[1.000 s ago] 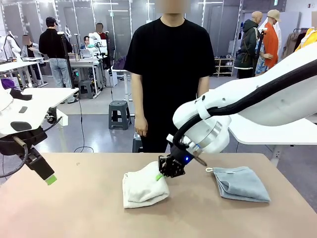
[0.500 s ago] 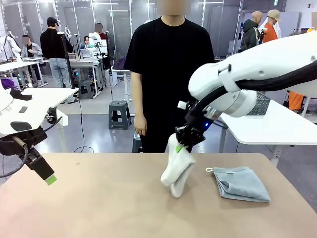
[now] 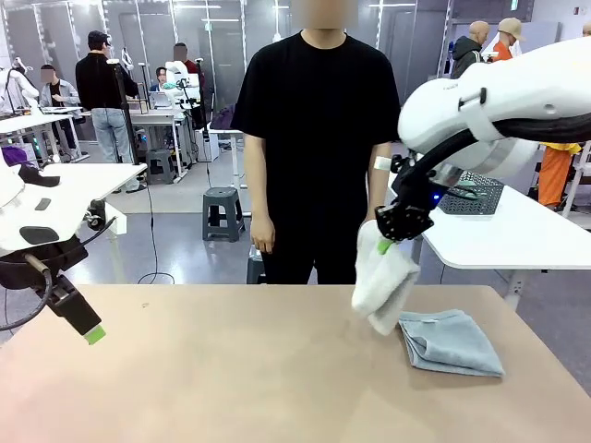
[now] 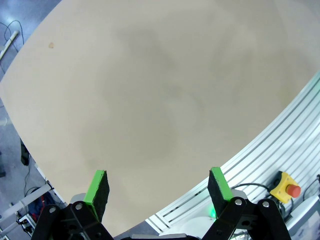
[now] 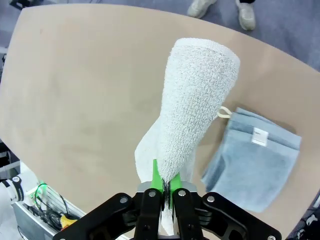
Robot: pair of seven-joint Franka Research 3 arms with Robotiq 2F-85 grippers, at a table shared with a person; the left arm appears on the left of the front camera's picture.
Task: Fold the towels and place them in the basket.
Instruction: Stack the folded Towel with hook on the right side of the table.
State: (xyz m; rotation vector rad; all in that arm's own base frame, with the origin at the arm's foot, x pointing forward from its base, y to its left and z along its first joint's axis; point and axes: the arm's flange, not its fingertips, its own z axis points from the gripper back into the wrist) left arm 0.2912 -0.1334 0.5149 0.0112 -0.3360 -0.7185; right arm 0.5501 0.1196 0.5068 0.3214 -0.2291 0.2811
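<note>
Nearest to me, my left gripper (image 3: 92, 334) hangs high over the table's (image 3: 231, 369) left edge with its jaws spread wide and nothing between them; from its own wrist I see the two green pads (image 4: 98, 186) standing far apart above bare tan tabletop near the near edge. Further in, my right gripper (image 3: 386, 242) is lifted above the table's right half, pinched tight on the top fold of the cream towel (image 3: 382, 284), which dangles free in the air as a loose folded bundle, its lower end clear of the tabletop. Just beside and beneath that hanging bundle, the blue-grey towel (image 3: 451, 341) lies folded flat near the table's right edge, its white loop (image 5: 222, 111) at the corner toward the far edge and a white label (image 5: 258, 136) on top. Beyond the far edge stands a person (image 3: 319, 148) in a black shirt, arms down. Behind my right arm, on a white side table (image 3: 499, 235), sits the basket (image 3: 473, 194); I cannot tell what is in it.
</note>
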